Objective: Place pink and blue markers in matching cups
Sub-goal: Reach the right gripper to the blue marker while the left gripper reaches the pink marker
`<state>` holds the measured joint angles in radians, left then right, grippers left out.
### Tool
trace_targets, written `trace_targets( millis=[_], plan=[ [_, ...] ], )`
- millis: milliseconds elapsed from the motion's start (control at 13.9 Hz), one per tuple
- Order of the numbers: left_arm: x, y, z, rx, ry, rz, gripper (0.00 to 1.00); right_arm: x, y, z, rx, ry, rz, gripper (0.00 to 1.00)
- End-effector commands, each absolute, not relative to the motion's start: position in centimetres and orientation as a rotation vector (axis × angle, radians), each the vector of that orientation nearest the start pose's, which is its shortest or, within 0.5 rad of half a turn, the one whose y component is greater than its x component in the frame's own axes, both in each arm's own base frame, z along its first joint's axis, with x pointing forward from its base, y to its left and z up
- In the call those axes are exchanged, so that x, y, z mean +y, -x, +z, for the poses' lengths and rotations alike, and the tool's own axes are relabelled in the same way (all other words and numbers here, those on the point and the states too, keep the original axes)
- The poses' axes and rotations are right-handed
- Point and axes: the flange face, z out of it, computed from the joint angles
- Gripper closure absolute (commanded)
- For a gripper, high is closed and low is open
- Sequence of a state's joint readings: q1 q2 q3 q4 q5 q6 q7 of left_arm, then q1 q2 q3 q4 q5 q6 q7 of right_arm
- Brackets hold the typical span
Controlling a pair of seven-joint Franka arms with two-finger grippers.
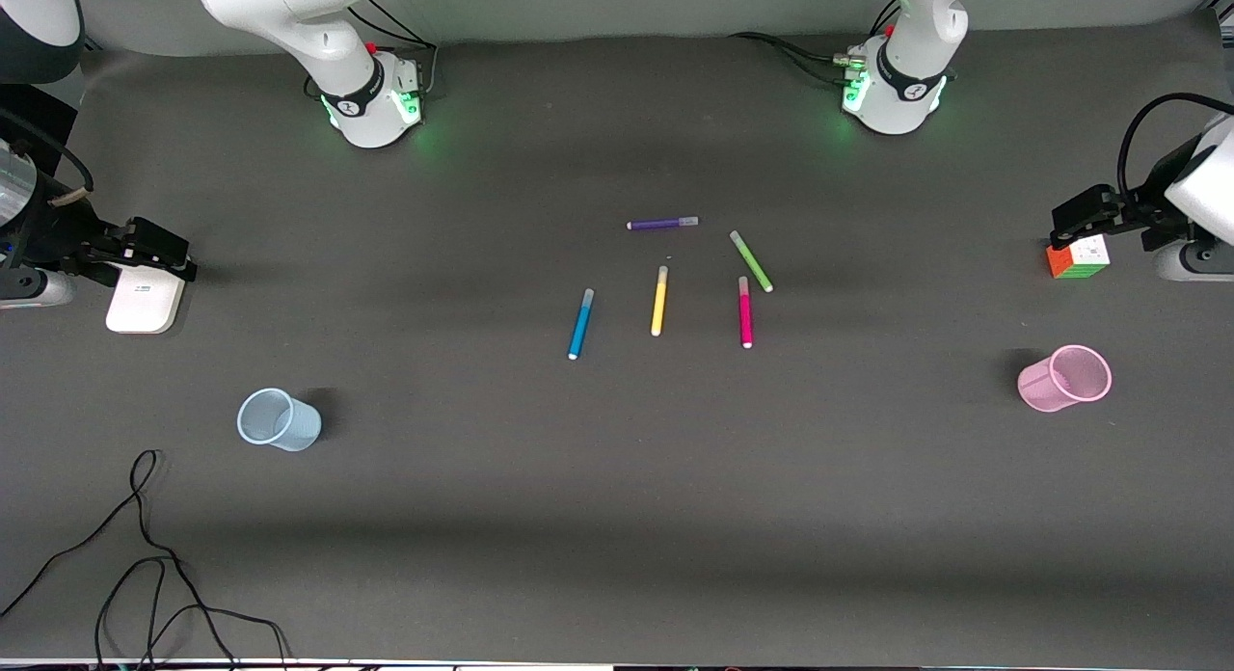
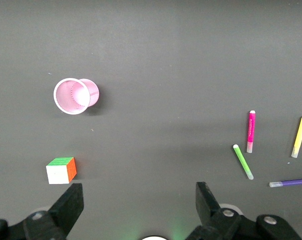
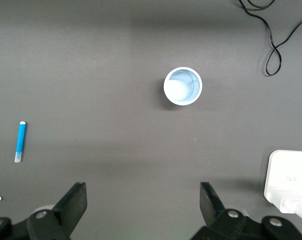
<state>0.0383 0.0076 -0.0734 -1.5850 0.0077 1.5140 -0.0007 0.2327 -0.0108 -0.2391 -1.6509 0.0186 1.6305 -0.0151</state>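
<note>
Front view: I read no labels. The blue marker and pink marker lie mid-frame, the blue cup lower left, the pink cup at right.

Left wrist view: the left gripper is spread wide, holding nothing.

Right wrist view: the right gripper is likewise apart and empty.

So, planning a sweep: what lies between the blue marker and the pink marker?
Only the yellow marker lies between the blue marker and pink marker, seen in the front view.
</note>
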Motion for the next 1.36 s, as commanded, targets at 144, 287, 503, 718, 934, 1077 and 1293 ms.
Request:
trace_targets(
  millis=[144,287,503,718,934,1077,1293],
  plan=[
    [-1.9,-55.3,61.0,0.067,3.123,0.122,0.00,-0.1,-55.4,59.9,-0.031,3.131,0.022,0.00],
    [-1.7,-55.3,61.0,0.069,3.125,0.127,0.00,-0.1,-55.5,60.1,-0.050,3.131,0.015,0.00],
    [-1.8,-55.3,60.9,0.072,3.128,0.132,0.00,0.2,-55.3,59.7,-0.088,3.131,0.065,0.00],
    [-1.7,-55.3,60.9,0.069,3.128,0.132,0.01,1.8,-55.9,58.1,-0.104,3.129,0.116,0.01],
    [-1.8,-55.3,60.9,0.072,3.128,0.132,0.02,3.1,-56.6,56.5,-0.095,3.092,0.159,0.01],
    [-1.9,-55.3,60.9,0.072,3.128,0.134,0.02,3.3,-57.1,56.5,-0.084,3.077,0.151,0.01],
    [-2.3,-55.1,60.9,0.079,3.126,0.146,0.91,5.9,-58.9,55.9,-0.005,3.035,0.156,0.01]
  ],
)
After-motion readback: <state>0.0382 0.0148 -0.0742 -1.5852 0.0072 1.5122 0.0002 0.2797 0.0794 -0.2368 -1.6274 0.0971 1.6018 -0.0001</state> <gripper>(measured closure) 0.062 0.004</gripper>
